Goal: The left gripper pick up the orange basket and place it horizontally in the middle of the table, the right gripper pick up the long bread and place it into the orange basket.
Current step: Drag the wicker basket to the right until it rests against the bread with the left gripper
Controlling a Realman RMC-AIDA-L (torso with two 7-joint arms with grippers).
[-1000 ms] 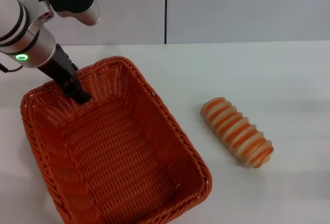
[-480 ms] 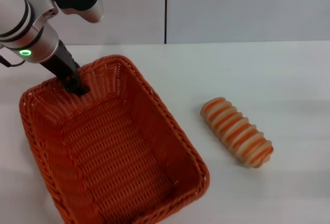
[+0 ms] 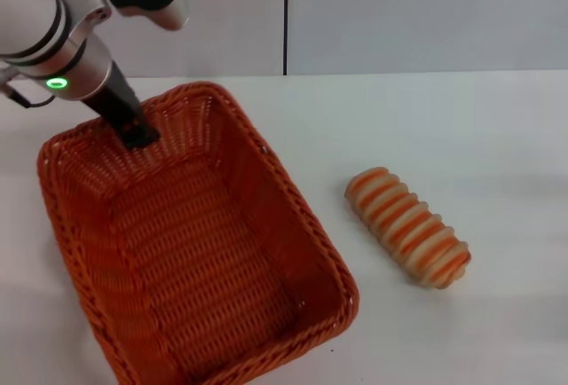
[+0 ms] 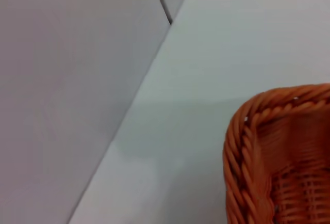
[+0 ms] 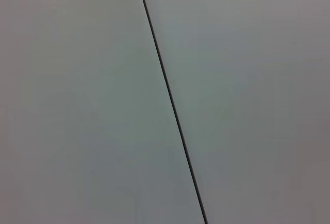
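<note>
Clamped on the far rim of the orange basket (image 3: pixel 191 243), left gripper (image 3: pixel 138 129) best kept firm and level while swinging the load crosswise toward mid-table (image 3: pixel 444 137), clear of the long bread (image 3: pixel 407 227) just beside the basket's right wall.

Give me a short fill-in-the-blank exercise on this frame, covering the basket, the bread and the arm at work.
1. The left gripper is at the far rim of the orange ______.
2. The long bread lies on the table, on the robot's ______ side of the basket.
3. Inside, the basket holds ______.
4. The bread's stripes are cream and ______.

Missing words: basket; right; nothing; orange.
</note>
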